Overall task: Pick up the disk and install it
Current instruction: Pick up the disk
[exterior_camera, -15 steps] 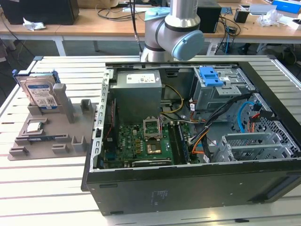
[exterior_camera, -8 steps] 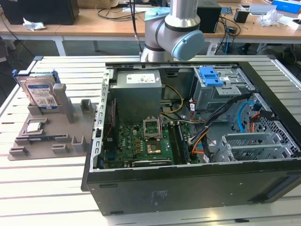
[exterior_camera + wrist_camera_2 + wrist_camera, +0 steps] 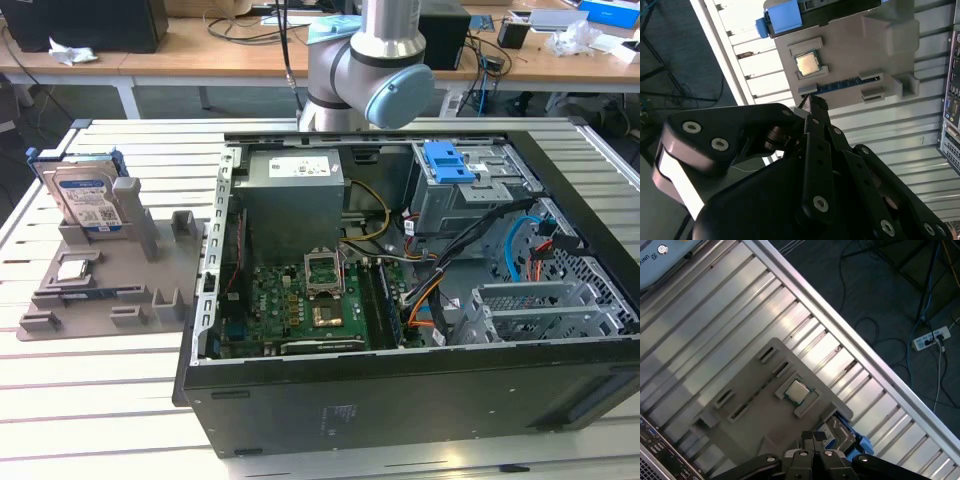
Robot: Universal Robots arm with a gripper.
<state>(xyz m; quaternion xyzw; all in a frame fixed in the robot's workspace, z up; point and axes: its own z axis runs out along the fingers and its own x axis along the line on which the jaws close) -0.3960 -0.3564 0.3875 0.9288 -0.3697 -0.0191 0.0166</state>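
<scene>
The disk stands on edge in a slot at the far end of a grey holder tray, at the exterior view's left, its printed label facing the camera and its blue frame showing along the top and sides. Nothing grips it. Nearer on the same tray a small square processor chip lies flat in a recess, and just beside that a narrow blue strip of circuit board sits in a groove. The tray rests on a slatted metal table. To the exterior view's right of the tray, touching or almost touching it, an open computer case lies on its side, with a green motherboard inside and a blue plastic bracket on the drive cage at the far side. The robot arm rises behind the case. In both wrist views the gripper hangs above the tray, well apart from the disk, its fingertips drawn together with nothing between them.
</scene>
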